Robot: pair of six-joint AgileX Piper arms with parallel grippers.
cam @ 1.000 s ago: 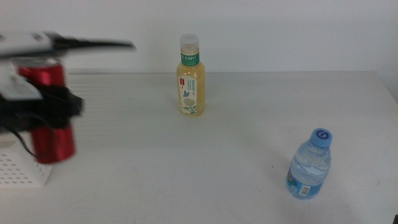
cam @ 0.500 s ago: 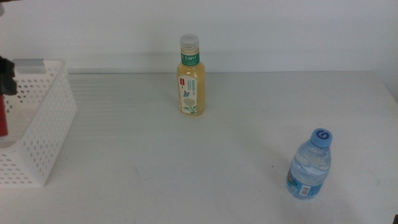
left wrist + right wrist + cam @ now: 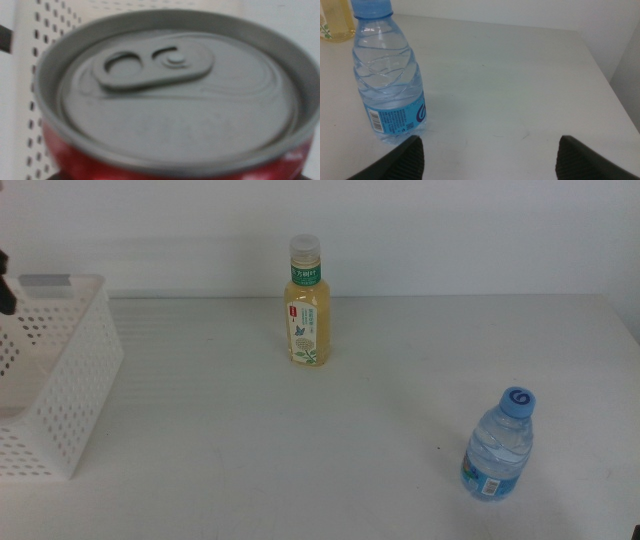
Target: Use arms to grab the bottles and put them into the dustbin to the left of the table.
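Note:
The red soda can point(image 3: 170, 100) fills the left wrist view, seen from above with its grey lid and pull tab, in front of the perforated white dustbin wall point(image 3: 27, 75). My left gripper is shut on the can; its jaws are mostly hidden under it. In the middle view only a dark bit of the left arm point(image 3: 4, 280) shows over the dustbin point(image 3: 75, 380) at the left edge. The yellow tea bottle point(image 3: 307, 310) stands at the back centre. The clear water bottle point(image 3: 497, 445) stands at the front right. My right gripper point(image 3: 490, 160) is open, to the front right of the water bottle point(image 3: 387, 80).
The table's right edge point(image 3: 607, 75) runs close to the right gripper. A white wall rises behind the table. The tea bottle also shows in a corner of the right wrist view point(image 3: 335, 25).
My left arm has carried the red can leftward out of the middle view, over the dustbin. The two bottles have not moved.

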